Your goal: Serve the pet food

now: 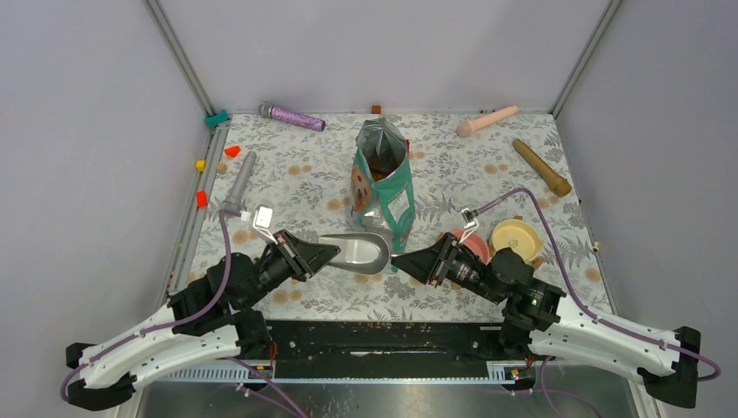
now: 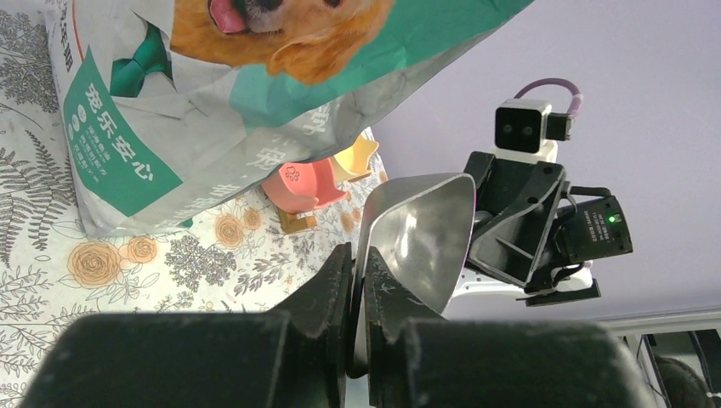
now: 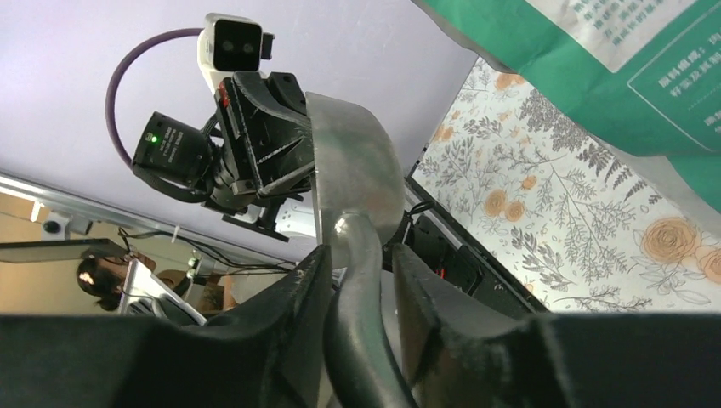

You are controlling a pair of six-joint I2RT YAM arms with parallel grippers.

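Note:
The teal-and-white pet food bag point(image 1: 383, 187) with the golden dog's face point(image 2: 281, 25) stands upright mid-table, its top open on brown kibble point(image 1: 380, 164). The grey metal scoop point(image 1: 361, 252) is held level in front of the bag, between both grippers, and looks empty. My left gripper point(image 1: 326, 254) is shut on the scoop bowl's thin wall point(image 2: 425, 229). My right gripper point(image 1: 400, 259) straddles the scoop's handle point(image 3: 361, 255), with a narrow gap at one finger. The pink bowl point(image 1: 474, 246) and yellow bowl point(image 1: 515, 237) sit behind the right arm.
A purple cylinder point(image 1: 291, 116), a grey one point(image 1: 239, 181), a beige one point(image 1: 486, 120) and a brown one point(image 1: 541, 167) lie round the back and sides. Small coloured blocks point(image 1: 202, 198) line the left edge. The bag's base point(image 3: 612, 68) stands close to the right gripper.

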